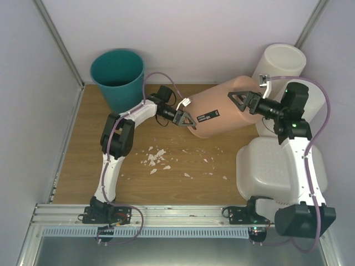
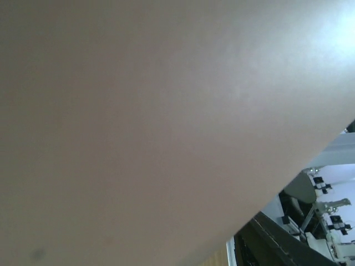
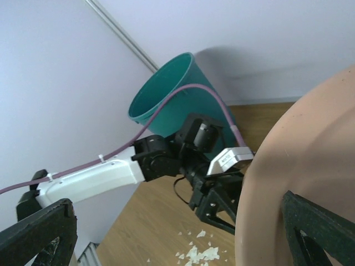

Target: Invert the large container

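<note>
A wide white tub with rounded corners lies at the near right under the right arm; its dotted broad face looks upward, seemingly the base. The large container, a tall peach bin, lies tilted across the middle of the table. My left gripper is at its lower left end, jaws spread at the edge, as the right wrist view shows. The bin's wall fills the left wrist view and hides those fingers. My right gripper stands wide open at the bin's upper right side.
A teal bin stands at the back left, close behind the left arm. A tall round white bin stands in the back right corner. White scraps litter the wooden table. Walls close in on three sides.
</note>
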Available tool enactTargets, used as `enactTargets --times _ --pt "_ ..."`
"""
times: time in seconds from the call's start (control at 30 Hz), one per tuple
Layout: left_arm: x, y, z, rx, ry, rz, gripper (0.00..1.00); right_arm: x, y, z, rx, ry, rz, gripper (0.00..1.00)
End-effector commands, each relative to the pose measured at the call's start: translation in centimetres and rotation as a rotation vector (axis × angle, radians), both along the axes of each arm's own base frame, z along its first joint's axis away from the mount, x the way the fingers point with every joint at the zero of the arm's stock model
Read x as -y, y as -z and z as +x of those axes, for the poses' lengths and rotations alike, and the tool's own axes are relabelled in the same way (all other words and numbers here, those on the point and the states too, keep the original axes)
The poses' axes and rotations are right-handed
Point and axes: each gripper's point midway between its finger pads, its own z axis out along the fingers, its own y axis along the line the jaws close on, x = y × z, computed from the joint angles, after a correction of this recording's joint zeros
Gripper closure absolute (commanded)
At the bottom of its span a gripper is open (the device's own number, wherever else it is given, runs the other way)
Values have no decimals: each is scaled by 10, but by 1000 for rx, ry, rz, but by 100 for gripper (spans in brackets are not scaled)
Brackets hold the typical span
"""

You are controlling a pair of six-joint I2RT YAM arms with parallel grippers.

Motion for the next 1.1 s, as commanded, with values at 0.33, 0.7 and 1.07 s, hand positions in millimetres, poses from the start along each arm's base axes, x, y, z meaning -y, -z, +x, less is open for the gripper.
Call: enactTargets --times 0.33,0.7,1.07 --pt "32 16 8 -43 71 -133 12 -26 35 -5 -142 -55 19 0" --pt "17 79 39 -90 -82 70 1 -35 47 17 -157 -54 9 0" --pt "-23 96 87 19 -292 287 1 -44 18 22 -47 -64 -70 0"
